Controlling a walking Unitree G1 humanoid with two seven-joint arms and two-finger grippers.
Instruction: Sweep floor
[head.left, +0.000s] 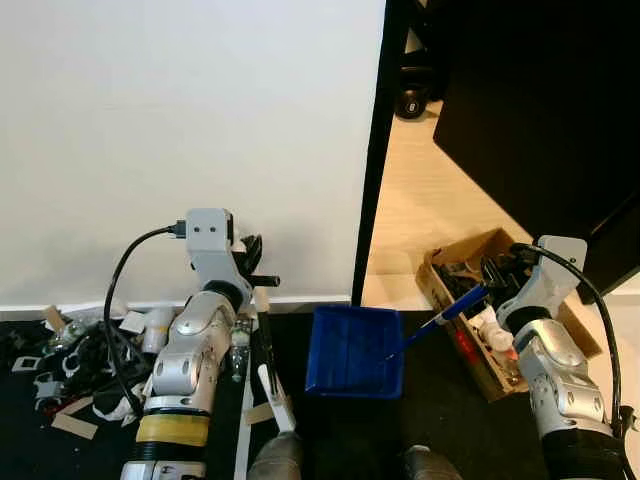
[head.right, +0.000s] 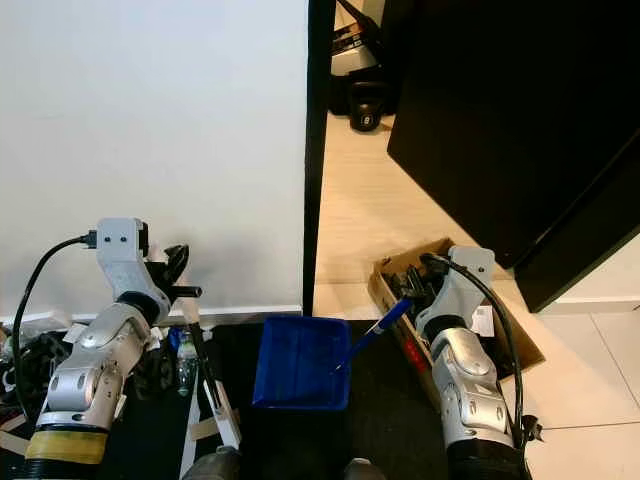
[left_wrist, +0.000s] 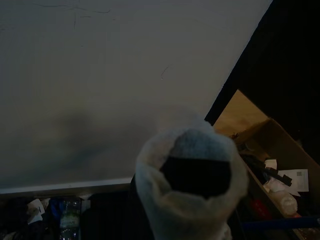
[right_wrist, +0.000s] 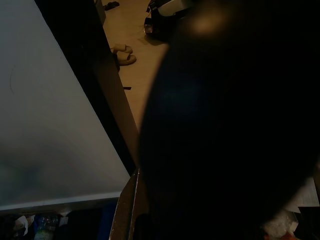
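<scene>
My left gripper (head.left: 252, 268) is raised near the white wall, shut on a thin broom handle (head.left: 266, 350) that runs down to a white piece by my feet. The handle's hollow white top end (left_wrist: 192, 175) looms close in the left wrist view. A blue dustpan (head.left: 355, 352) lies on the black floor in front of me. Its blue handle (head.left: 447, 312) slants up to my right gripper (head.left: 490, 275), which is shut on it. A dark rounded shape (right_wrist: 230, 125) blocks most of the right wrist view. Scraps of litter (head.left: 80, 350) lie heaped on the floor at the left.
An open cardboard box (head.left: 470, 290) of odds and ends stands at my right. A black door frame (head.left: 370, 200) edges the white wall (head.left: 190, 110); wooden floor (head.left: 430, 200) lies beyond. Black furniture (head.left: 550, 100) fills the upper right. A pair of slippers (right_wrist: 122, 54) lies farther off.
</scene>
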